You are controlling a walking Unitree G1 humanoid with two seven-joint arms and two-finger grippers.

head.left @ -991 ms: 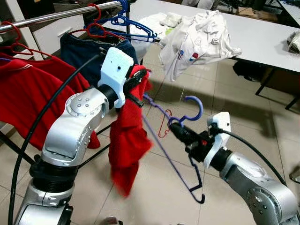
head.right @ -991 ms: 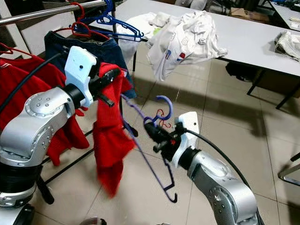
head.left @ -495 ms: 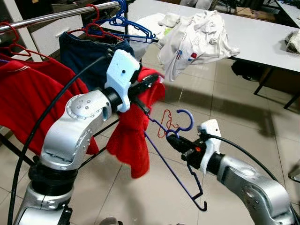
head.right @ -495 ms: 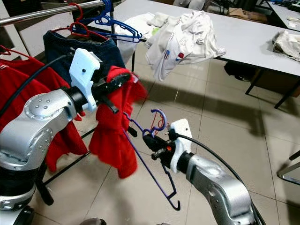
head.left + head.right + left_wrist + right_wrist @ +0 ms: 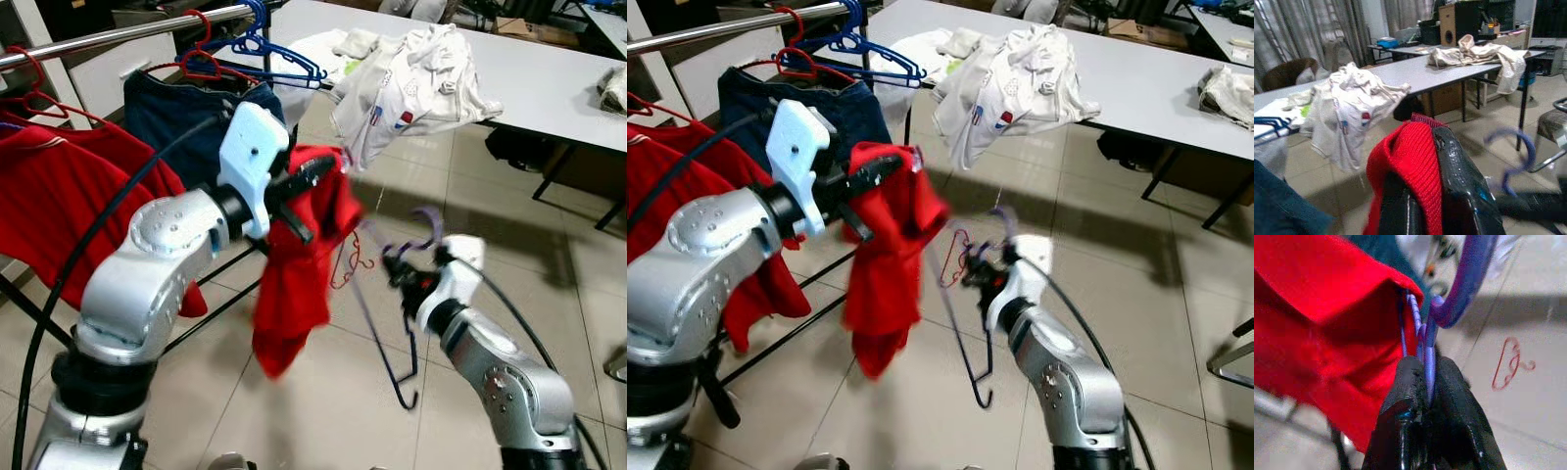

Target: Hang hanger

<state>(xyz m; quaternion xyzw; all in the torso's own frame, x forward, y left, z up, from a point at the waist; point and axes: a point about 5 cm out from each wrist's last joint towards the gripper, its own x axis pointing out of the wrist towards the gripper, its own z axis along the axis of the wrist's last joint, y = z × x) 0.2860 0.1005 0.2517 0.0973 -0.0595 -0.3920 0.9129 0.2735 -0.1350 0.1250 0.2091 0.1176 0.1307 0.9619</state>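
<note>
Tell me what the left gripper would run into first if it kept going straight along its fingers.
Probably nothing nearby. The left gripper, shut on the red garment, points over open floor toward the grey table, with the white clothes slightly aside. The purple hanger hook sits off-line; depth is unclear.

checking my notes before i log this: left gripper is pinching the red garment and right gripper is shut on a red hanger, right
Not quite. The hanger clamped in the right gripper is purple, not red, as the right wrist view shows plainly. The rest stands: the left gripper is pinching the red garment.
</note>
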